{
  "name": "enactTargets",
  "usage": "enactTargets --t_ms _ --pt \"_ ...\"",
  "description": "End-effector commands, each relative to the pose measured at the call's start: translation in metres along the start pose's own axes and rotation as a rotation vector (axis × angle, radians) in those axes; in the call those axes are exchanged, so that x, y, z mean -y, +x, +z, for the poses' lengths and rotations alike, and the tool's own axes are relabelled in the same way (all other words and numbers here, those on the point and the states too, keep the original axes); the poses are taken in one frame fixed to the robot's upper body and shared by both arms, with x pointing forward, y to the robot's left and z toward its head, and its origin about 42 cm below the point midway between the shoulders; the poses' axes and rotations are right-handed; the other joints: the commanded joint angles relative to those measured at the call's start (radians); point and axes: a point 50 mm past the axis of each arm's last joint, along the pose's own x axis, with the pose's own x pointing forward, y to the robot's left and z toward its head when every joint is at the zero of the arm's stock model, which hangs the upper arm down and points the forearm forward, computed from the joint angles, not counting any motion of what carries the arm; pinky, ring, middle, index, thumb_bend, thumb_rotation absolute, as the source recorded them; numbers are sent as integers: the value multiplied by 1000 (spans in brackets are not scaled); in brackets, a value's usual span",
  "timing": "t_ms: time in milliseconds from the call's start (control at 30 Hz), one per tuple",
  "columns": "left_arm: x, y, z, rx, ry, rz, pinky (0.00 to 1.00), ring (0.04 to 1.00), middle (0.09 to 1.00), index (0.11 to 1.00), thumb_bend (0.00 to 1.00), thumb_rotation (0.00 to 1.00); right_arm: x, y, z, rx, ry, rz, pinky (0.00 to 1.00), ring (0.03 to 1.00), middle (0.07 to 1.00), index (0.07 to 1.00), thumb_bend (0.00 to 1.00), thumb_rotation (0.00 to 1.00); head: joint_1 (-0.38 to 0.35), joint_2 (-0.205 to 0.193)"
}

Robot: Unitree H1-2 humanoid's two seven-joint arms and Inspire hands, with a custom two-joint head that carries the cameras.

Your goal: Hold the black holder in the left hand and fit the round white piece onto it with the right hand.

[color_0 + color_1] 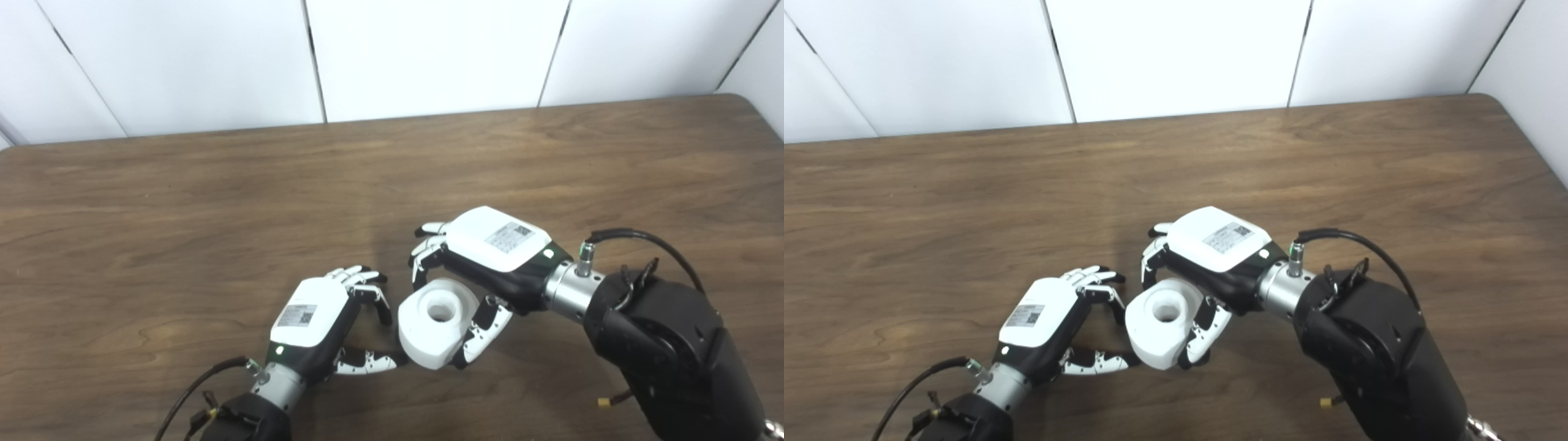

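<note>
left eye view: i see my right hand (484, 257) clasping the chunky round white plastic piece (436, 323), its centre hole facing up; left hand (318, 321) half-curled beside it, empty, above the brown wooden desk (184, 214).

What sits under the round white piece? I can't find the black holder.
Under the round white piece only table and right-hand fingers show; any holder is covered.
</note>
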Motion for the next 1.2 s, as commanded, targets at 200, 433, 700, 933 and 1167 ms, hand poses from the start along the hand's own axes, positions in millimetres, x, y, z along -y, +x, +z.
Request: enactTargets --t_ms 200,433,700,933,1167 --pt "21 -2 -5 -85 -17 -144 877 891 829 495 522 66 12 -2 -1 11 -32 -35 867 930 806 611 1000 345 1 -4" --pt "22 -1 -5 -89 -14 -145 874 890 829 615 765 124 16 -2 0 4 -45 -19 928 964 848 651 1000 380 2 -7" --pt "21 0 -7 -96 -22 -150 884 895 833 666 869 152 25 -4 1 -7 -78 -10 1000 1000 914 763 1000 414 2 -6" --pt "21 0 -8 -104 -19 -160 890 900 836 676 869 146 28 -4 0 -13 -79 -9 1000 1000 938 800 1000 403 3 -8" --pt "19 0 -12 -102 -24 -166 885 896 838 690 881 162 31 -2 -1 -21 -83 -5 1000 1000 952 818 1000 397 17 -11"
